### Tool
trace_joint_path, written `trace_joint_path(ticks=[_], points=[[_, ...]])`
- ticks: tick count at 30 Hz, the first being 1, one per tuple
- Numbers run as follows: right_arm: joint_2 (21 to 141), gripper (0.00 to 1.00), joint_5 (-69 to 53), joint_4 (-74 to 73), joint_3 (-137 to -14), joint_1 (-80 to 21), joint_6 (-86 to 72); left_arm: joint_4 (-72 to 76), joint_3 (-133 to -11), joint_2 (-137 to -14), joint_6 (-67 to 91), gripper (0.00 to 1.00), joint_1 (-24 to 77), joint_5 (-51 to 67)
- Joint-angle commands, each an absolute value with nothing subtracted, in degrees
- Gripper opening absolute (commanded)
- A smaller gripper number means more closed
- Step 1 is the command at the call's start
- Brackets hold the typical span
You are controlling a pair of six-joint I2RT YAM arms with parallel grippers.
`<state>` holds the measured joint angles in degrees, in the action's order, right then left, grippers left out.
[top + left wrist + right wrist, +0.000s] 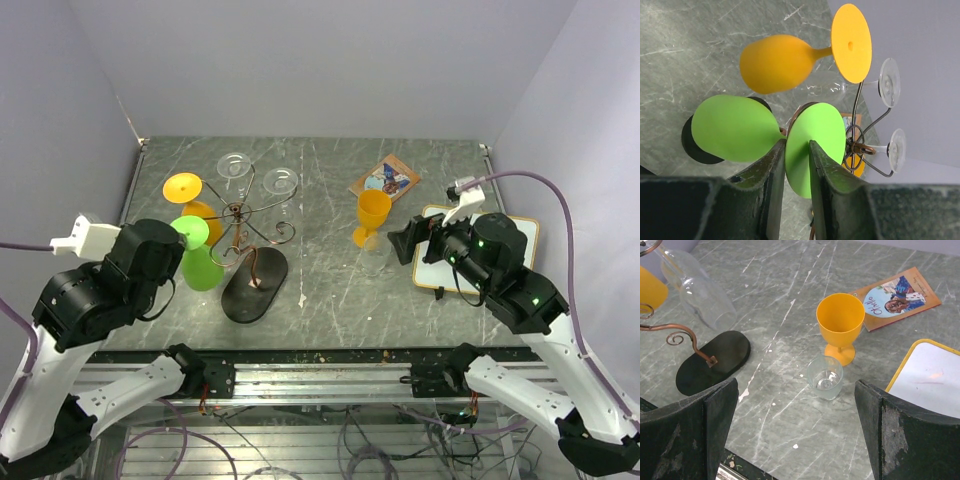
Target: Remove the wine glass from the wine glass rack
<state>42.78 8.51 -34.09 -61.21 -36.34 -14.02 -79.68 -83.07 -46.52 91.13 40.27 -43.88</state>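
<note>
Left wrist view: left gripper (797,172) jaws narrowed to a slim gap around the foot of the green wine glass (735,130) (contact unclear). The glass hangs bowl-down and empty on the wine glass rack (856,146), beside an orange wine glass (777,62). The right gripper (795,432) gapes wide, holding nothing, facing an empty yellow goblet (840,322) and an empty clear tumbler (825,377).

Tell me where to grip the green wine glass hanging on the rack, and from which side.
Grip the rim of the green wine glass's flat foot, one finger on each face, coming from left of the rack: it hangs upside down, the foot's edge is thin enough to fit between the fingers.
</note>
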Motion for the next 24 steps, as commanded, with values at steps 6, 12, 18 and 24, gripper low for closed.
trace_joint_path(ticks=[6, 12, 18, 24], points=[[42.28, 1.0, 8.71, -31.75, -60.83, -36.04, -13.58, -84.29, -85.32, -46.2, 91.79, 0.26, 40.17, -46.64], [41.86, 1.0, 8.88, -32.04, -60.8, -36.04, -13.93, -84.27, -85.77, -46.46, 91.22, 0.21, 40.17, -46.34], [41.75, 1.0, 9.2, -32.37, -61.31, -36.05, -13.8, -84.38, -86.61, -46.73, 90.96, 0.17, 40.17, -46.29], [41.67, 1.0, 8.92, -32.04, -61.22, -36.09, -13.89, -84.89, -88.08, -46.69, 90.77, 0.1, 40.17, -46.42]])
